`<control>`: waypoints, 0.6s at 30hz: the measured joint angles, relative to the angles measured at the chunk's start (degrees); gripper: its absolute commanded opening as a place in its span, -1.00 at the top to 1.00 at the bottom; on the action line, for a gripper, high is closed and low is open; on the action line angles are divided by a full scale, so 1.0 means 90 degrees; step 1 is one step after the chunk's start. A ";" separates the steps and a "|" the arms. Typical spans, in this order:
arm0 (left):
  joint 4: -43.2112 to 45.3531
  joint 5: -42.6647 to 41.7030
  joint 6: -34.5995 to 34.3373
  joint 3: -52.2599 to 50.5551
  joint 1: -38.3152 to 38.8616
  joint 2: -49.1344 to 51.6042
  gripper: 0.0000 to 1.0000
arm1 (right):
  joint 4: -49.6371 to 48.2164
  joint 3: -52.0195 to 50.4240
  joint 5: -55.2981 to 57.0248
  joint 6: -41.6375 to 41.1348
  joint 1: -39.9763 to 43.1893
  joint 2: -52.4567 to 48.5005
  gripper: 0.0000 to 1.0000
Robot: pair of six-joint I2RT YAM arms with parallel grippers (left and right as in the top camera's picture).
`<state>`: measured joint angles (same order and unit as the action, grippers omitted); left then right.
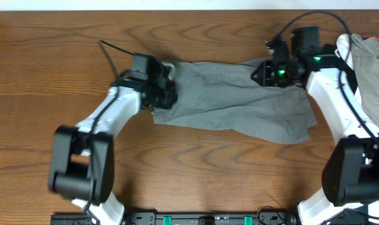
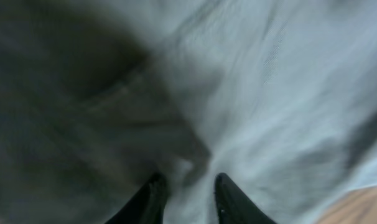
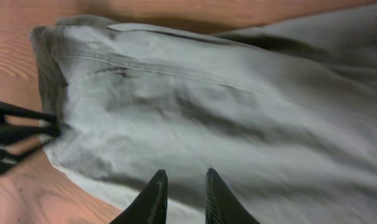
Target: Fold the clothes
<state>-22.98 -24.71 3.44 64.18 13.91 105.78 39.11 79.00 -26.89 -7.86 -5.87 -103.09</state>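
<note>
The grey-olive shorts (image 1: pixel 233 94) lie spread flat across the middle of the wooden table (image 1: pixel 52 37), lengthwise between the two arms. The left gripper (image 1: pixel 164 87) sits on their left end; its wrist view is blurred, with a narrow gap between the fingers over creased cloth, so I cannot tell whether fabric is pinched. The right gripper (image 3: pixel 183 186) hovers over the right end, jaws slightly apart and holding nothing. A lighter beige garment (image 1: pixel 368 56) lies at the table's right edge.
</note>
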 measured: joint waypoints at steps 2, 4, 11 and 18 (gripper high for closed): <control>-0.0153 0.0112 0.0027 -0.0027 0.0073 0.0267 0.54 | -0.0274 0.0000 0.0027 -0.0075 -0.0236 -0.0158 0.60; -0.0304 0.0223 0.0032 -0.0024 0.0080 0.0340 0.56 | -0.0559 0.0000 0.0100 -0.0119 -0.0488 -0.0364 0.62; -0.1010 0.0984 0.0029 0.0017 0.0092 0.0228 0.57 | -0.1056 0.0000 0.0267 -0.0189 -0.1059 -0.1433 0.72; -0.1474 0.1664 0.0010 0.0090 0.0109 0.0204 0.62 | -0.1059 0.0075 0.0964 -0.0673 -0.0979 -0.1987 0.77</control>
<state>-36.25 -9.74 3.53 64.99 14.90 107.61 29.58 79.68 -18.22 -13.91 -14.68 -120.97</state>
